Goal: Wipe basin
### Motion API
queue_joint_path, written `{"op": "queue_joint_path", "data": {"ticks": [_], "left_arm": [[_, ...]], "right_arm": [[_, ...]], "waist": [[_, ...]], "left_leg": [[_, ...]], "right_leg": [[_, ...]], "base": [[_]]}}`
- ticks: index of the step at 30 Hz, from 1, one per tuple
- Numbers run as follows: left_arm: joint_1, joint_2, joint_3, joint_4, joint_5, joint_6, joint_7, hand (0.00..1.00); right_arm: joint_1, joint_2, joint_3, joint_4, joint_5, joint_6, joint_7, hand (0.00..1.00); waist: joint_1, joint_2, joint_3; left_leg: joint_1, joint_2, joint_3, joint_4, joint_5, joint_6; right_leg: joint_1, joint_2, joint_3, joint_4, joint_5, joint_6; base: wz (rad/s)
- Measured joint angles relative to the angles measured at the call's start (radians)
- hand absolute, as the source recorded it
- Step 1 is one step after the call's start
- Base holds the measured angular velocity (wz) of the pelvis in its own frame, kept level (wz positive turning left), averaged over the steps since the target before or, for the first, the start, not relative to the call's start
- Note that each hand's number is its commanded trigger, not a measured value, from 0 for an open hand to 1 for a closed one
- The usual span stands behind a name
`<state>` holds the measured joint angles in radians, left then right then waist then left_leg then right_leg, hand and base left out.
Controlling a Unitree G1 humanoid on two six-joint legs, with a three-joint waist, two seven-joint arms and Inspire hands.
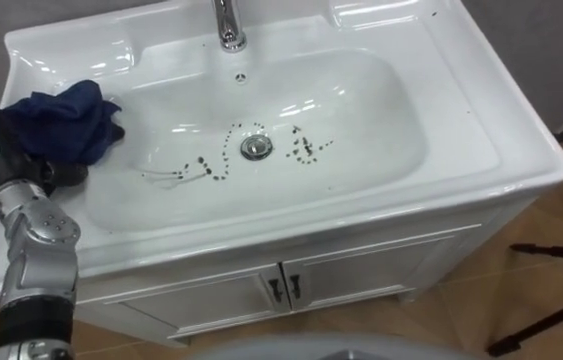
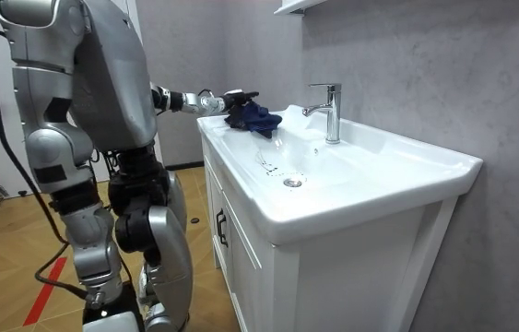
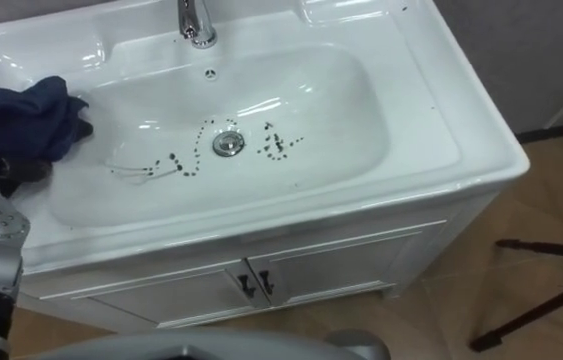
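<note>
1. My left hand (image 1: 49,172) rests on the left rim of the basin (image 1: 481,110). As far as I can see, its fingers are open against the bunched dark blue cloth (image 1: 61,120). My right arm hangs at my side in the room view, and I cannot tell what that hand is doing.
2. The cloth sits on the left ledge, partly over the edge of the bowl. Wiping has not reached the dirt. Dark marks (image 1: 206,168) lie in the bottom of the bowl on both sides of the drain (image 1: 254,147), well apart from the cloth.
3. A hold could fail first. The cloth is a loose wad, so if only a fold is pinched, dragging it down the slope may pull it free and leave it behind.
4. The marks may only smear. A light pass would probably spread them across the white bowl rather than lift them.
5. The drain sits between the two patches. A trailing corner of cloth could catch there.
6. The faucet (image 1: 226,25) stands at the far edge. A wide sweep to the right-hand marks could knock my wrist against it.
7. To reach the right patch I have to lean over the cabinet doors (image 1: 281,285), and stretching that far would weaken my pressure.
</note>
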<state>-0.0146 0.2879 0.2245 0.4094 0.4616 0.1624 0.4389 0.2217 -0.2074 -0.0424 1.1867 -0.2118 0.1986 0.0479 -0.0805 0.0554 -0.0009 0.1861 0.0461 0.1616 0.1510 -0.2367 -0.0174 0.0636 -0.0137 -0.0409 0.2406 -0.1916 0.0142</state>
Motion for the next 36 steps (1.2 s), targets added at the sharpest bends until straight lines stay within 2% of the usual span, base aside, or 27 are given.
{"op": "queue_joint_path", "data": {"ticks": [14,17,23,28,36], "left_arm": [[-0.045,0.0,0.013,0.092,0.002,-0.014,-0.02,0.0],[-0.082,0.001,0.035,0.128,0.004,-0.008,-0.044,0.0],[-0.145,0.034,0.046,0.204,0.002,0.009,-0.124,0.0],[-0.146,0.041,0.029,0.213,0.01,0.015,-0.189,0.0],[-0.147,0.047,-0.007,0.222,0.06,0.029,-0.209,0.0]], "right_arm": [[0.003,-0.004,0.0,0.017,-0.035,0.015,0.029,0.0],[0.002,-0.004,0.0,0.015,-0.035,0.033,0.031,0.0],[-0.012,-0.004,0.001,0.012,-0.035,0.045,0.043,0.0],[-0.016,-0.004,0.001,0.009,-0.038,0.045,0.043,0.0],[-0.015,-0.004,0.001,-0.029,-0.062,0.043,0.041,0.0]], "waist": [[0.003,-0.01,-0.001],[0.006,-0.014,-0.0027],[0.009,-0.022,-0.0039],[0.008,-0.024,-0.0039],[0.004,-0.022,-0.0038]], "left_leg": [[-0.004,-0.001,0.006,0.002,0.006,0.0],[-0.027,-0.001,0.001,0.016,0.007,0.0],[-0.042,-0.001,0.0,0.016,0.019,0.0],[-0.044,-0.001,0.0,0.016,0.024,0.0],[-0.044,-0.001,0.002,0.014,0.03,0.001]], "right_leg": [[-0.012,-0.001,0.008,0.018,0.0,-0.002],[-0.028,-0.002,0.007,0.019,0.004,-0.004],[-0.042,-0.002,0.007,0.019,0.017,-0.007],[-0.042,-0.001,0.007,0.016,0.023,-0.006],[-0.038,0.0,0.009,0.001,0.038,-0.007]], "base": [[-0.01],[0.02],[0.0],[0.0],[0.0]]}}
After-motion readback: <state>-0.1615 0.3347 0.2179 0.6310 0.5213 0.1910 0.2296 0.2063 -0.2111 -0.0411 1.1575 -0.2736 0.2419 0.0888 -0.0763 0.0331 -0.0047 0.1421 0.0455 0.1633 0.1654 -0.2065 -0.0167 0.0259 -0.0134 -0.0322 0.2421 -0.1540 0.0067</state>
